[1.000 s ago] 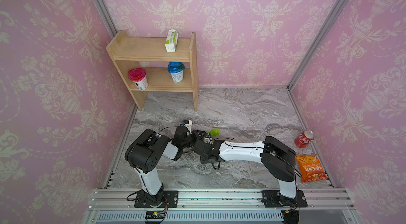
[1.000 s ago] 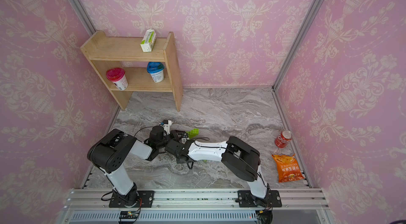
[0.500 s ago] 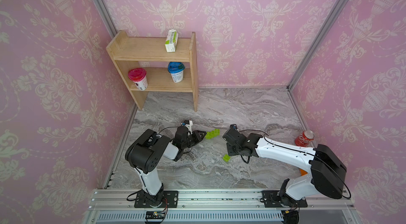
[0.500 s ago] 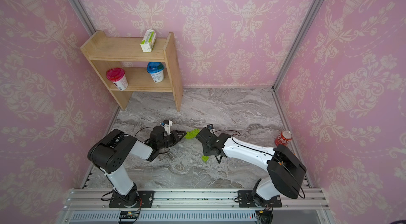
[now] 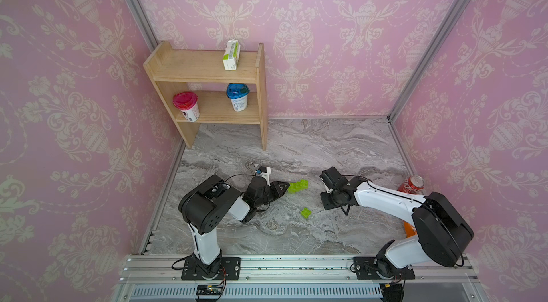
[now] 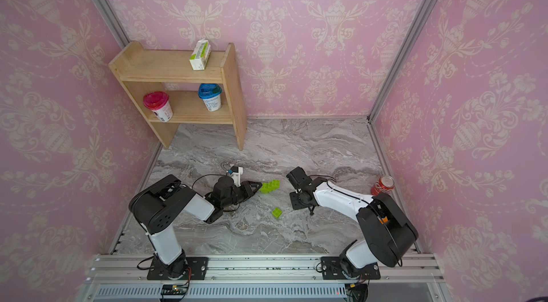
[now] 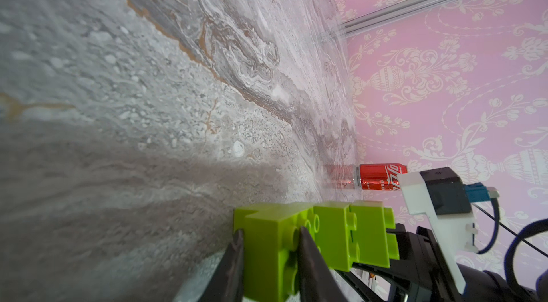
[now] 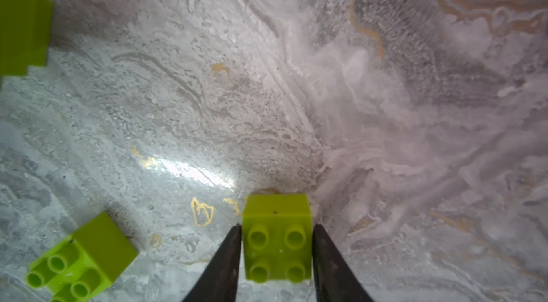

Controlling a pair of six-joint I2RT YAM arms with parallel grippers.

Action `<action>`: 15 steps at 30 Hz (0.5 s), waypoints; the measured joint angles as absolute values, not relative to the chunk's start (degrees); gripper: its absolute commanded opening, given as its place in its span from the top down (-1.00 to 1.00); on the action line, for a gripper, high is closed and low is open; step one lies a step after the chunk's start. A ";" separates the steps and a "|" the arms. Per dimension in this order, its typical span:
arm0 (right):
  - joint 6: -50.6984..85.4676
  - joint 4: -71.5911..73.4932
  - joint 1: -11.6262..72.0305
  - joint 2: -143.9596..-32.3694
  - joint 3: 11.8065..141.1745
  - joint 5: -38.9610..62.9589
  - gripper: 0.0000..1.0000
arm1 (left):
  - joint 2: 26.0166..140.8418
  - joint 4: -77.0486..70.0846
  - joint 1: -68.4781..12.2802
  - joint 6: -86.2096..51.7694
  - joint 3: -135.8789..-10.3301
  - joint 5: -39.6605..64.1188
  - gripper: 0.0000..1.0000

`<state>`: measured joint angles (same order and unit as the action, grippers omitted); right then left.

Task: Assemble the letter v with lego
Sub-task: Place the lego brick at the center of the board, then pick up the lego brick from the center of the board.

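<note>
Grips the end brick of the joined lego bricks (image 7: pixel 341 235) with the left gripper (image 7: pixel 269 235), part open around it; keeps that stepped green run down by the tabletop (image 5: pixel 296 143), between the two arms in both top views; brackets a square lego brick (image 8: pixel 277 244) with the right gripper (image 8: pixel 275 228), part open, fingers close along both sides. Pressing or just clear? Cannot tell; has a loose lego brick (image 5: pixel 305 213) lying on the tabletop, apart from both grippers.

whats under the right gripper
One lime-green brick, studs facing the wrist camera, sits between the right gripper's fingers. In both top views the gripper hides it.
</note>
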<state>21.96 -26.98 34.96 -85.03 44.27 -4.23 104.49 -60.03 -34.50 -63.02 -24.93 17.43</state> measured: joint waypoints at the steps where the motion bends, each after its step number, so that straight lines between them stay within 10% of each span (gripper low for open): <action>1: 21.65 -26.98 34.85 -85.25 44.27 -3.75 -0.07 | 104.71 -60.38 -34.81 -63.26 -24.95 17.04 0.71; 6: 20.73 -28.01 34.57 -85.23 44.29 -2.74 -0.36 | 104.75 -60.53 -35.11 -63.99 -24.97 16.08 0.72; 15: 17.65 -35.90 41.45 -76.25 49.30 -3.70 -0.30 | 104.73 -60.49 -35.14 -63.96 -24.97 15.92 0.72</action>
<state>17.65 -35.90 41.45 -76.25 49.30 -3.70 104.73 -60.49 -35.14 -63.96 -24.97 15.92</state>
